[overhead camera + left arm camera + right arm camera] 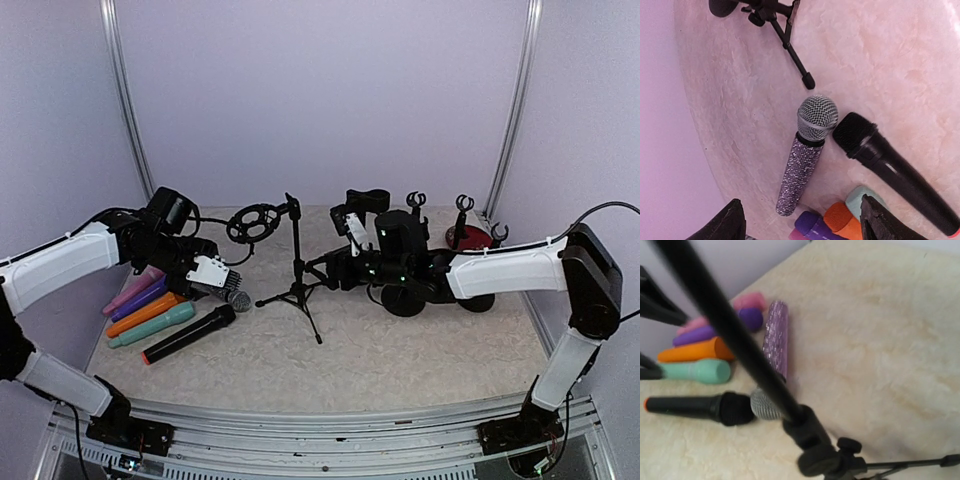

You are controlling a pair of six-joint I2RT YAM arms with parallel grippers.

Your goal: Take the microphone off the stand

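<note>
The black tripod microphone stand (296, 262) stands mid-frame on the cream fleecy mat (400, 350). Left of it lies the silver glitter-covered microphone (804, 162), just beside the black plastic microphone (890, 167).

Lab robot cell: plain lilac wall panels (320, 90) behind the right tool (325, 268), aluminium extrusion corner posts (130, 110), cream fleece-covered tabletop (420, 350) below it, aluminium base rail (330, 432) nearside.

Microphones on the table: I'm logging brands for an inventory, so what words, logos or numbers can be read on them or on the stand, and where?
None: no readable text in any view.
The glitter microphone, black microphone, orange microphone, teal microphone, purple microphone and pink microphone show no lettering.
The stand is plain black.
</note>
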